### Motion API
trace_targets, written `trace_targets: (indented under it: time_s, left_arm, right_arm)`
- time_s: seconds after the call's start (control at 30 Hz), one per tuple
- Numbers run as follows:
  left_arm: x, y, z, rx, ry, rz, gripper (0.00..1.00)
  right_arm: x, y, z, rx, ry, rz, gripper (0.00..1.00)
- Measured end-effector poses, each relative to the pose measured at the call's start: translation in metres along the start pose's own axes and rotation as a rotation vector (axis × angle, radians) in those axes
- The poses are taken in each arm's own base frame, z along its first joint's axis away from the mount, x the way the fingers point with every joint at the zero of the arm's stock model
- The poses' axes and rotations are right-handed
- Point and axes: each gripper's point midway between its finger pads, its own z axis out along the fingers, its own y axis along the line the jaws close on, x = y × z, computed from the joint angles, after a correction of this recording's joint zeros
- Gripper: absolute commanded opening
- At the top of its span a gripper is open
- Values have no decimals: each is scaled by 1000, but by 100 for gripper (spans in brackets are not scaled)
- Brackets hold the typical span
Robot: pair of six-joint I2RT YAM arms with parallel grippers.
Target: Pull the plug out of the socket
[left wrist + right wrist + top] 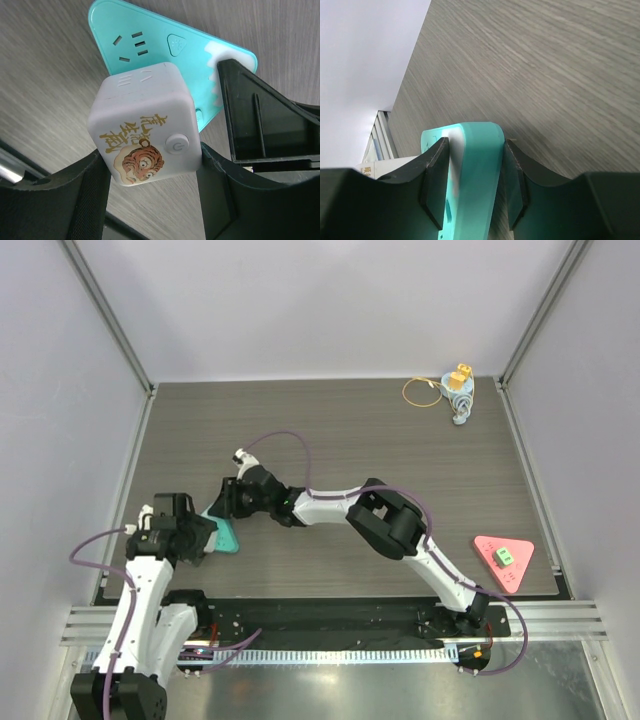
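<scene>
The socket is a teal triangular power block (pixel 150 40), seen at the left of the table in the top view (pixel 226 536). The plug is a white cube (pixel 142 127) with a tiger drawing and a round button, standing on the socket's face. My left gripper (pixel 150 172) is shut on the white cube, one finger on each side. My right gripper (pixel 472 187) is shut on the teal socket's (pixel 472 175) edge, reaching in from the right in the top view (pixel 232 496). The plug's prongs are hidden.
A pink triangular block (pixel 504 558) with a green piece lies at the front right. A pale blue object with yellow parts (pixel 459 388) and an orange ring (pixel 422 391) lie at the back right. A metal rail (pixel 330 620) runs along the near edge.
</scene>
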Motion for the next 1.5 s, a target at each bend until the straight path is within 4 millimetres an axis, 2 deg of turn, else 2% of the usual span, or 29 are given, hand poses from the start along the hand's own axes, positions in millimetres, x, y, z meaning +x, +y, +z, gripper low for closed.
trace_targets:
  time_s: [0.17, 0.3, 0.5, 0.53, 0.6, 0.63, 0.67, 0.73, 0.9, 1.17, 1.4, 1.47, 1.5]
  left_arm:
    - [-1, 3, -15, -49, 15, 17, 0]
    - [-5, -18, -38, 26, 17, 72, 0]
    - [-1, -19, -43, 45, 41, 137, 0]
    - [0, -19, -44, 49, 45, 147, 26]
    - [0, -17, -47, 61, 37, 179, 55]
    - [-2, -15, -50, 68, 22, 177, 77]
    - [-2, -14, -51, 70, 16, 193, 82]
    - [-7, -9, -57, 66, -14, 195, 98]
    - [-9, -5, -60, 48, -28, 181, 100]
    - [3, 10, -27, -75, 42, 134, 100]
    - [-6, 1, -9, -92, -1, 99, 99]
    - [-8, -3, -4, -86, -10, 98, 96]
    - [-8, -4, -1, -87, -9, 98, 91]
  right_arm:
    - [5, 4, 2, -2, -2, -4, 1]
    - [-1, 0, 6, 31, -52, -4, 1]
    - [-4, -2, 8, 51, -98, -9, 1]
    - [-3, -2, 8, 49, -98, -9, 1]
    - [-2, -3, 8, 40, -101, -8, 1]
    - [-1, -4, 7, 35, -102, -7, 1]
    - [1, -5, 6, 28, -102, -4, 1]
    - [5, -8, 2, 16, -97, 4, 1]
    - [12, -8, -11, 0, -90, 14, 3]
    - [16, -9, -17, -10, -90, 22, 3]
    - [17, -9, -21, -23, -80, 26, 5]
    - [18, -9, -22, -31, -77, 25, 8]
    - [19, -9, -22, -34, -76, 26, 9]
